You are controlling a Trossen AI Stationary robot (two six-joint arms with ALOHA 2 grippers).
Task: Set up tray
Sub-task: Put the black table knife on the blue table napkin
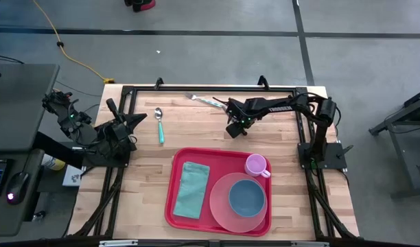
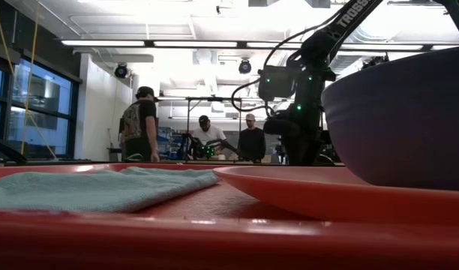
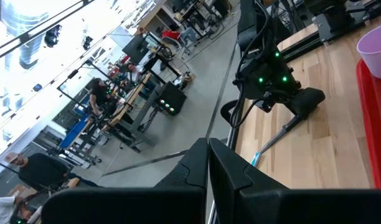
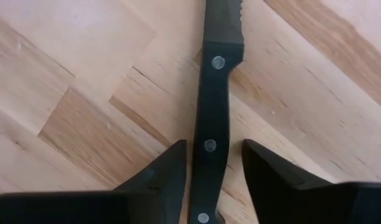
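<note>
The red tray [image 1: 176,206] lies at the table's near middle. It carries a folded teal cloth [image 1: 191,189], a salmon-pink plate [image 1: 220,213] with a blue bowl [image 1: 247,196], and a lilac cup [image 1: 256,165]. My right gripper [image 1: 234,128] is lowered over the table beyond the tray. In the right wrist view it is open [image 4: 214,165], with a black-handled knife [image 4: 212,81] lying flat on the wood between its fingers. My left gripper [image 1: 132,123] waits shut at the table's left side. My right gripper comes from above with one finger on each side of the knife's riveted black handle [image 4: 208,146]. One finger [image 4: 169,168] lies close against the handle's side, and I cannot tell whether it touches. The other stands apart. The knife lies flat on the table.
A spoon with a teal handle [image 1: 160,125] lies left of the right gripper. A teal-handled fork [image 1: 205,100] rests near the table's far edge. Bare wood lies between tray and spoon. People stand in the room beyond the table [image 2: 143,124].
</note>
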